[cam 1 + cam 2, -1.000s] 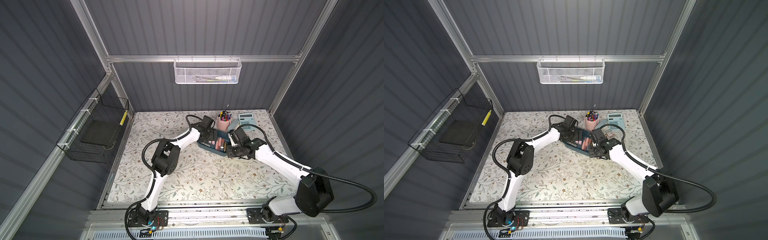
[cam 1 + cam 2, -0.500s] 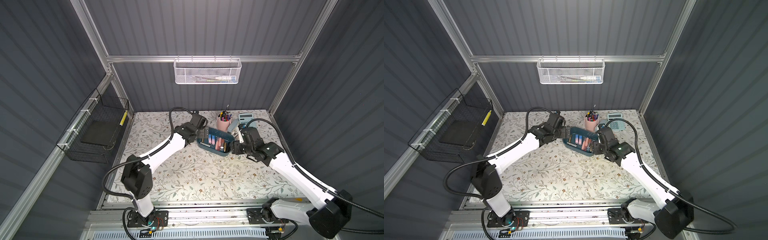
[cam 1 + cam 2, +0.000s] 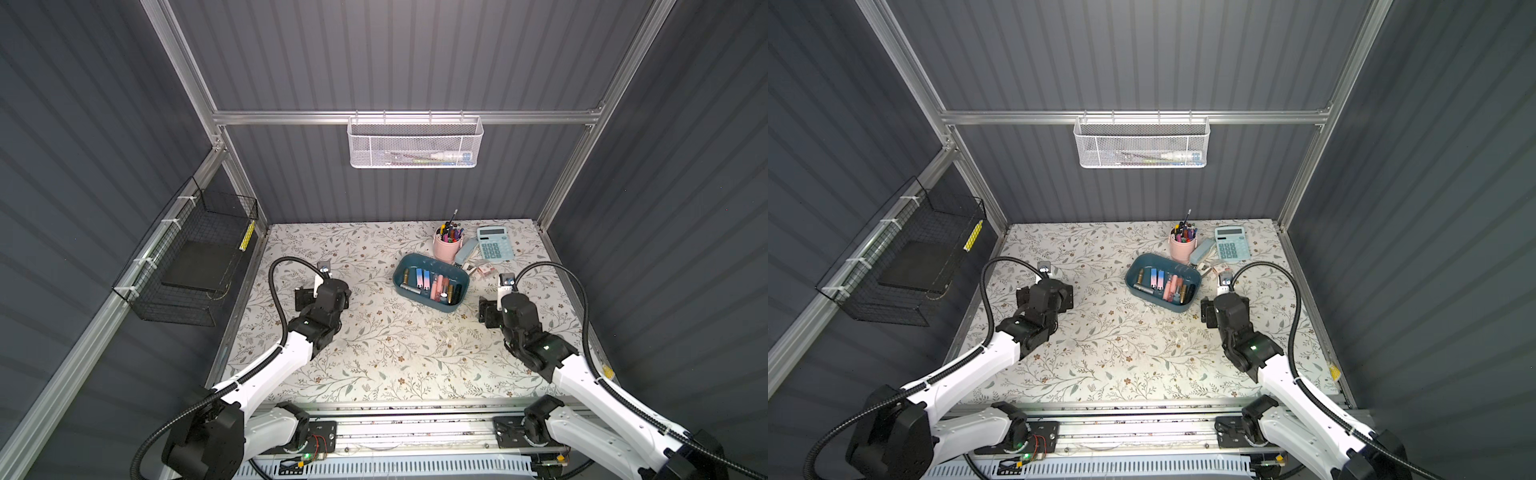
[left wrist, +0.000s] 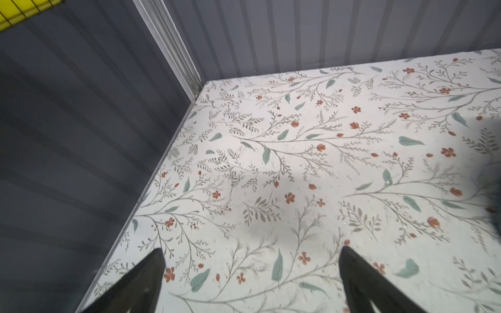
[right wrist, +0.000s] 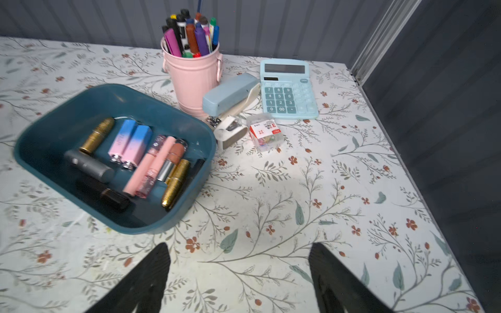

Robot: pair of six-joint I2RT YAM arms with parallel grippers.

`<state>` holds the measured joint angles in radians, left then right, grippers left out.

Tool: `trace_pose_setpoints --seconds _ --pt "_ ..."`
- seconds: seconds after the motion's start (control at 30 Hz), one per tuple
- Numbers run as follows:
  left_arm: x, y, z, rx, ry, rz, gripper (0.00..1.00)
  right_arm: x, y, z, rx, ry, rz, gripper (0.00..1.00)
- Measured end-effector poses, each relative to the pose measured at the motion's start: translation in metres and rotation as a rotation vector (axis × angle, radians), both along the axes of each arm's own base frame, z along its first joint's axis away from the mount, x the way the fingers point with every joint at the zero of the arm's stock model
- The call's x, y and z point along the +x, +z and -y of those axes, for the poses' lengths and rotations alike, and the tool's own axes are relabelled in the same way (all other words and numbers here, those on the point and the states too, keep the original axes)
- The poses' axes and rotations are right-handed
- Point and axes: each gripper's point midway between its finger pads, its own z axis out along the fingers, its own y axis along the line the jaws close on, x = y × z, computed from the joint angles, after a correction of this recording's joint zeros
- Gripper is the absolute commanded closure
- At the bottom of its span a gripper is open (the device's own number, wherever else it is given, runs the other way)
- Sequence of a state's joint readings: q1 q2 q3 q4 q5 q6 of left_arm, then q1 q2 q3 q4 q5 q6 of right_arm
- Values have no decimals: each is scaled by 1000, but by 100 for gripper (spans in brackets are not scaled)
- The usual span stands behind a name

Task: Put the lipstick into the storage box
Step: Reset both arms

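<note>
The dark teal storage box (image 3: pixel 441 306) (image 3: pixel 1162 306) (image 5: pixel 151 227) sits right of the mat's middle at the back. Several lipsticks lie in it: a gold lipstick (image 5: pixel 97 134), pink-and-blue ones (image 5: pixel 123 141), pink tubes, and grey and black ones. My right gripper (image 3: pixel 507 303) (image 3: pixel 1225 305) (image 5: pixel 239 245) hovers open just near-right of the box, with only the mat between its fingers. My left gripper (image 3: pixel 323 291) (image 3: pixel 1044 293) (image 4: pixel 250 250) stands wide open and empty over the left part of the mat, well away from the box and facing the far left corner.
Behind the box stand a pink pen cup (image 3: pixel 446 249), a blue stapler (image 3: pixel 465 251), a light blue calculator (image 3: pixel 492 243) and a small clip box (image 5: pixel 267 132). A white mesh basket (image 3: pixel 415 143) hangs on the back wall. A black wire basket (image 3: pixel 195 266) hangs on the left wall.
Both arms have drawn back from the storage box, the left one far to the left, the right one to the near right. The right gripper's jaws have opened wider.
</note>
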<state>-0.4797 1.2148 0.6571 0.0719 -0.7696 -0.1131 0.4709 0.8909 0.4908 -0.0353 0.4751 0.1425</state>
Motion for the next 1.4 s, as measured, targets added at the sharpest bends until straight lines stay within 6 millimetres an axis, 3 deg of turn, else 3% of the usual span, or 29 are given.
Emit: trace_pose_setpoints --seconds 0.1,0.17,0.23,0.33,0.47,0.73,0.93,1.23,1.4 --pt "16 -21 -10 62 40 12 0 8 -14 17 -27 -60 30 15" --pt "14 -41 -18 88 51 22 0 14 -18 27 -36 -94 52 14" --pt "5 -61 -26 105 55 30 0 22 -12 36 -22 -126 109 13" --pt "0 -77 -32 116 61 45 0 31 -1 50 12 -161 187 12" --pt "9 -79 -34 114 71 106 0 41 1 68 30 -191 239 10" --pt "19 -82 -45 117 85 207 0 54 -41 78 -15 -155 188 8" --pt "22 -83 -59 62 66 211 0 57 -59 81 0 -112 201 6" --pt "49 -95 -79 -73 54 150 0 70 -54 79 48 -45 223 4" --pt "52 -103 -81 -109 51 115 0 79 -45 84 79 -43 236 3"
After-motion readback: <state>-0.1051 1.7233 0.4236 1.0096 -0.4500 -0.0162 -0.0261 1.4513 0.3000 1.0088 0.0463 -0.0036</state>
